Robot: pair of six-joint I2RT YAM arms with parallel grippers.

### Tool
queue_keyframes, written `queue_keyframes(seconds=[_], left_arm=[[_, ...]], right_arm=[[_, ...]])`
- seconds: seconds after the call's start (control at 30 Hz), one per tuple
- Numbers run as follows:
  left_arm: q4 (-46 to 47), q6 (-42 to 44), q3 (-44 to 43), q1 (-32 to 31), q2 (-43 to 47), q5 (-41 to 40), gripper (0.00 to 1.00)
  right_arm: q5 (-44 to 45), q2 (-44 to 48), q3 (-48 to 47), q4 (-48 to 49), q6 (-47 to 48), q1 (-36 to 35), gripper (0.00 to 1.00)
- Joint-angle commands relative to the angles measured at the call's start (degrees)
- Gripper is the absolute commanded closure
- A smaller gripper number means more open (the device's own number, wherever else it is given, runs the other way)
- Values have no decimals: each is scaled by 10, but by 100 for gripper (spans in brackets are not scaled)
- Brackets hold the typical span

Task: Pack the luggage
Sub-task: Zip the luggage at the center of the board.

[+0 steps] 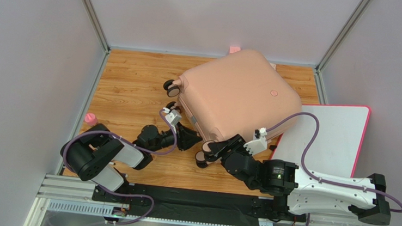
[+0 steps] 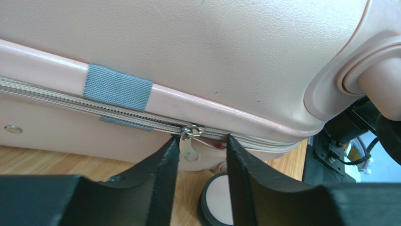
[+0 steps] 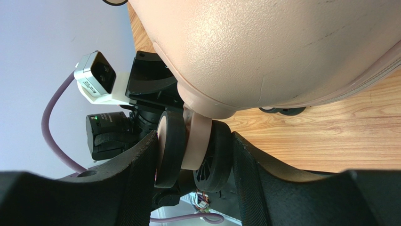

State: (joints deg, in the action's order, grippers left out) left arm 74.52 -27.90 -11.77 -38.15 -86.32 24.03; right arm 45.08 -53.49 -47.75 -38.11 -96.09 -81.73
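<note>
Wooden table (image 1: 129,79), closed pink luggage (image 1: 238,89); left gripper (image 2: 201,141) open around zipper pull (image 2: 189,148), right gripper (image 3: 194,141) clasping wheel (image 3: 170,146)

Top view: the white board's (image 1: 333,130) left edge lies behind the luggage (image 1: 238,91) and the right arm. The emblem (image 1: 274,93) is too small to read. A pink item (image 1: 235,50) behind the shell shows one corner only. Left wrist view: the zipper (image 2: 70,101) runs off the left edge. Contact between the zipper pull (image 2: 189,148) and the left fingers (image 2: 162,165) is undeterminable. Right wrist view: the caster wheel (image 3: 172,148) is partly screened below.
</note>
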Motion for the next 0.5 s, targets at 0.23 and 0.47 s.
queue_keyframes(seconds=[0.23, 0.47], left_arm=[[132, 5, -12, 2, -9, -14, 76], [132, -1, -10, 3, -10, -48, 100]], right_arm=[[13, -8, -26, 8, 41, -16, 100], [15, -6, -23, 7, 38, -16, 100]])
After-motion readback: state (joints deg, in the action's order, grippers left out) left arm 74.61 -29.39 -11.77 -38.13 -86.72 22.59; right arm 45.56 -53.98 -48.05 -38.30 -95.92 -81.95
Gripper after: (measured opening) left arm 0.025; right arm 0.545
